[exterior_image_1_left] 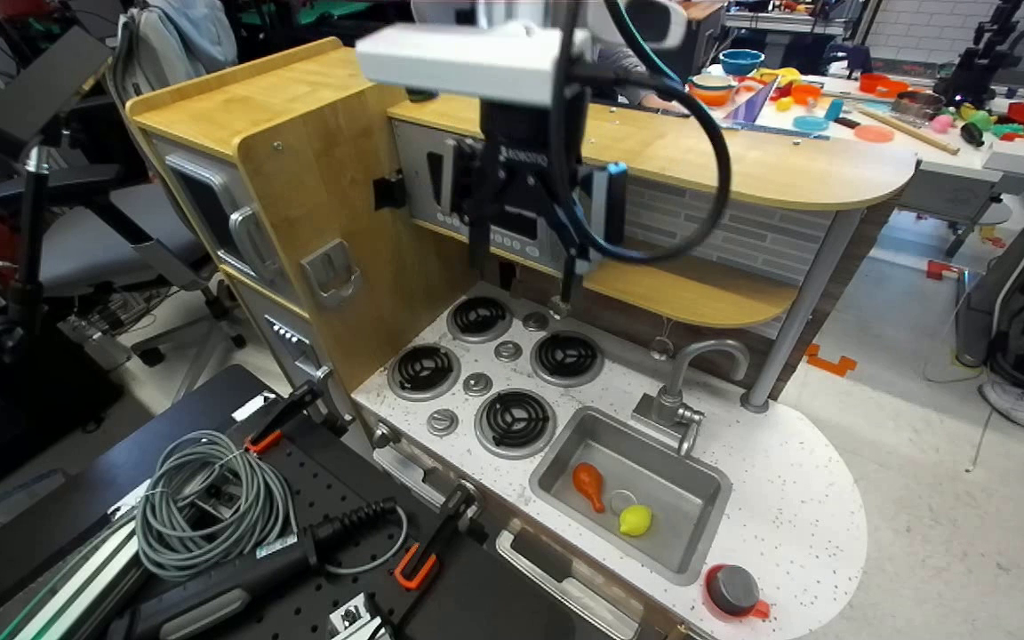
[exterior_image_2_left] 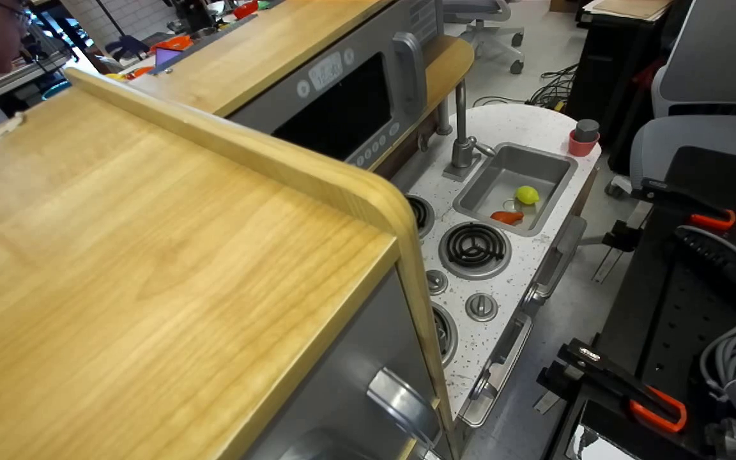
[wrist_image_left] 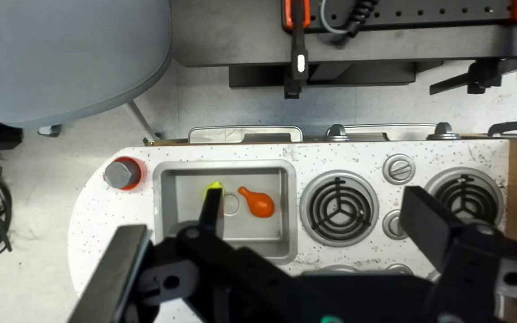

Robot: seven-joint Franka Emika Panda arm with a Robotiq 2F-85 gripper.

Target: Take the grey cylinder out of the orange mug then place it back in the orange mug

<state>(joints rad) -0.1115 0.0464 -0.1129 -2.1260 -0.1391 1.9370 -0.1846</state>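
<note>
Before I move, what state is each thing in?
Fingers: open, holding nothing
Orange mug: upright beside the sink
Grey cylinder: in the mug, top protruding
Orange bulb-shaped item: lying in the sink
Yellow lemon: lying in the sink
Burners: not glowing
Faucet: no water visible

A: Quick q: where're the cams rel. to the grey rectangular sink?

B: In an exterior view, cam's high on the side w/ the black perforated tabletop, angled down across the sink; tabletop's nearer.

A: And lengthwise?

B: In an exterior view, it's right by the flat pale-wood cabinet top, facing down past round black coil burners to the sink, farther off.

A: Wrist view?

B: Abv the white speckled countertop, approx. straight down; sink nr mid-frame, its tabletop side up top.

A: Overlap?

B: In both exterior views: sink, burners, orange-red mug w/ grey cylinder, just beside the sink. Wrist gets those too.
</note>
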